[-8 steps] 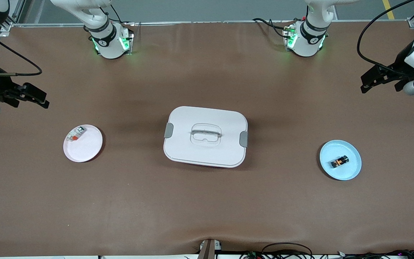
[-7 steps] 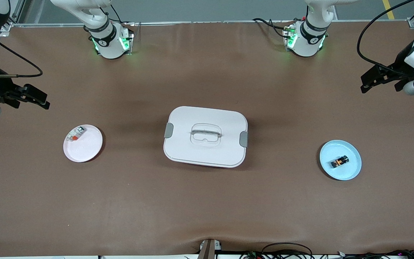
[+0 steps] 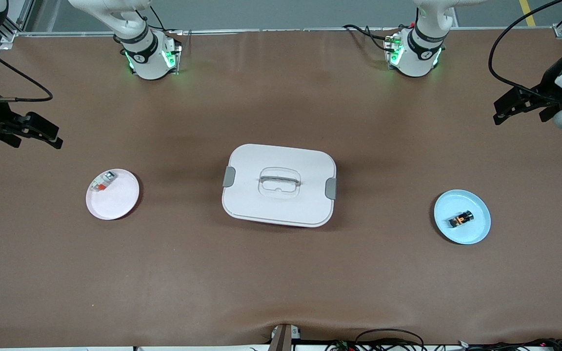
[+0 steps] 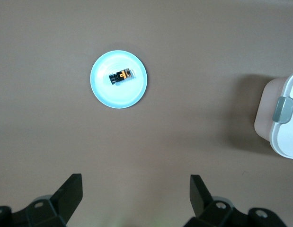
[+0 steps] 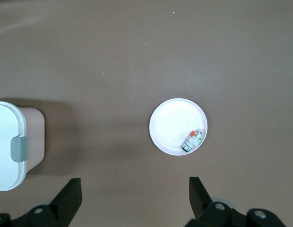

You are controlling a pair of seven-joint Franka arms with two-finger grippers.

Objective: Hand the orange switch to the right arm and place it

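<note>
Nothing was done yet: the orange switch (image 3: 460, 219) lay on the blue plate (image 3: 476, 234) near the desk's left-arm end, while the left gripper (image 3: 517, 105) and the right gripper (image 3: 34, 131) hovered over the desk's ends, both wide open and empty.

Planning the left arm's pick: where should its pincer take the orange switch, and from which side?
Come straight down and pinch the orange switch across its narrow sides. It lies flat and alone on the blue plate, so its long sides are free. The open left pincer hangs over bare table.
</note>
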